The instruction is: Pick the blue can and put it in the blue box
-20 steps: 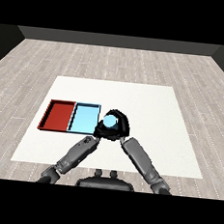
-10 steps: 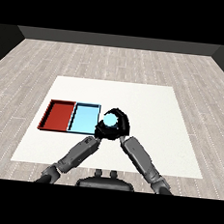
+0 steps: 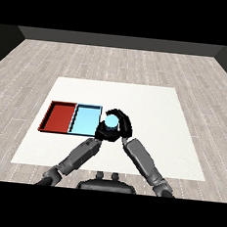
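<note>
The blue can (image 3: 112, 120) shows as a pale blue round top just right of the light blue tray (image 3: 85, 120). My right hand (image 3: 123, 127) is curled round it, with fingers arching over its far side, and holds it above the table. My left hand (image 3: 101, 132) lies close against the can's near left side, partly merged with the right hand's dark shape. Whether it touches the can is unclear. The can stands beside the blue tray's right rim, not over its floor.
A red tray (image 3: 59, 116) adjoins the blue tray on its left. Both lie at the left of the white table (image 3: 154, 114). Grey wood-pattern floor surrounds the table.
The right hand with the can has stayed almost in place. The left arm has hardly moved.
</note>
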You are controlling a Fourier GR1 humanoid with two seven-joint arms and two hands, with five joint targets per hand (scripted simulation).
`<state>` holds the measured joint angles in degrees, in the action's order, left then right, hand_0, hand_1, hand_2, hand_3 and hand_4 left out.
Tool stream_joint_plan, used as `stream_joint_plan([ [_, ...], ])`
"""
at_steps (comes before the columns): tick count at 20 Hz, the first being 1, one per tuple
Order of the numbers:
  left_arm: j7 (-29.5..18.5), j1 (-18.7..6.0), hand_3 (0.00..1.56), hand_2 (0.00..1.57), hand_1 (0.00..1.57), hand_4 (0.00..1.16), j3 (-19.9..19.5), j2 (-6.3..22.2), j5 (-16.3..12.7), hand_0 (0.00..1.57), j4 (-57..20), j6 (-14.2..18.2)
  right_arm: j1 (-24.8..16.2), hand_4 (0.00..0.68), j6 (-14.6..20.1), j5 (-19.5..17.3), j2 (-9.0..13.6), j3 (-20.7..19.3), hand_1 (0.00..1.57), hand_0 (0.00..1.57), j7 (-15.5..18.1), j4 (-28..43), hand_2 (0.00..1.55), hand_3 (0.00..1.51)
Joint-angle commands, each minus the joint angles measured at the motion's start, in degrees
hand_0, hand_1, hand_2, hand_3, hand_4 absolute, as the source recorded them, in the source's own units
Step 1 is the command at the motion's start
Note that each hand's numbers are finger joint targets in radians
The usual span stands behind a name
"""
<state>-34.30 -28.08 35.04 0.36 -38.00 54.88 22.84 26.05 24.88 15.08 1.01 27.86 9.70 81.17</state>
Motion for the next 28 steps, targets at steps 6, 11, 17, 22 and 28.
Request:
stream_joint_plan([
  [6,-4.2,-0.9,1.53,1.57,1.57,1.13,0.5,-0.3,-2.3,1.57,-1.7,-0.2,-1.8,0.000,-2.0,-4.4,-1.0,-0.3,0.00,0.00,-3.1,0.5,0.00,0.00],
  [11,-4.2,-0.2,1.53,1.57,1.57,1.14,-3.3,-0.3,1.3,1.57,-4.3,-1.3,-2.6,0.000,-4.2,-4.6,-1.0,-4.8,0.00,0.00,-1.3,1.9,0.00,0.00],
  [17,-0.5,-1.6,1.53,1.57,1.57,1.15,-5.3,2.2,3.2,1.57,-2.7,0.2,-11.6,0.000,-7.9,-2.1,1.3,-8.6,0.00,0.00,2.8,11.5,0.00,0.00],
  [22,-1.2,-4.5,1.53,1.57,1.57,1.15,-7.8,4.6,4.7,1.57,-5.3,1.3,-14.5,0.000,-9.4,6.0,1.5,-17.9,0.00,0.00,4.9,13.7,0.00,0.00],
  [28,7.1,-6.0,1.52,1.57,1.57,1.15,-10.6,12.5,7.0,1.57,-4.3,2.7,-23.9,0.000,-14.0,8.3,3.9,-20.0,0.00,0.00,8.1,17.3,0.00,0.00],
])
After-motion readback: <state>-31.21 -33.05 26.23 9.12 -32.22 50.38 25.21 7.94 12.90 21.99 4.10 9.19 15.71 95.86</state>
